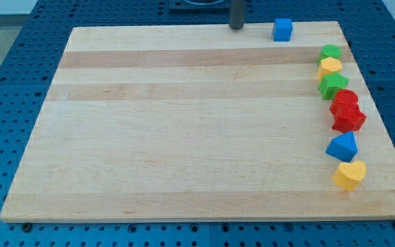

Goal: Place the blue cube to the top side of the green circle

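Note:
The blue cube (282,29) sits at the top edge of the wooden board, right of centre. My tip (236,27) is at the board's top edge, to the left of the blue cube with a gap between them. The green circle (331,52) lies at the top of a column of blocks along the board's right edge, to the lower right of the blue cube.
Below the green circle, in a column down the right edge: a yellow block (330,66), a green star (333,85), a red block (345,99), a red star (349,119), a blue triangle (343,147) and a yellow heart (350,175). Wooden board (184,123) rests on a blue pegboard table.

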`<state>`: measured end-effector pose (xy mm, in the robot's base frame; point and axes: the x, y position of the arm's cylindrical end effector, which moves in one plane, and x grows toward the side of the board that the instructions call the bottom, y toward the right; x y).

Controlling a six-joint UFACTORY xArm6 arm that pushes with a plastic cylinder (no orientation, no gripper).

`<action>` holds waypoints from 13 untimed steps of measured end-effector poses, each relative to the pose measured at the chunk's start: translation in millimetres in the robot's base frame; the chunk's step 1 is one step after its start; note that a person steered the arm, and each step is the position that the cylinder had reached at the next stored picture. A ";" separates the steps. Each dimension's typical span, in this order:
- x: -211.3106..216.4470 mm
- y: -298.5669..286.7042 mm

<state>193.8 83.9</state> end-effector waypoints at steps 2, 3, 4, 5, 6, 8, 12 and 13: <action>-0.3 82.1; 10.2 110.4; 13.8 129.8; 13.8 143.8; 11.7 161.1; -0.5 63.9; 32.2 119.9; 32.2 136.2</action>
<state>226.0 220.1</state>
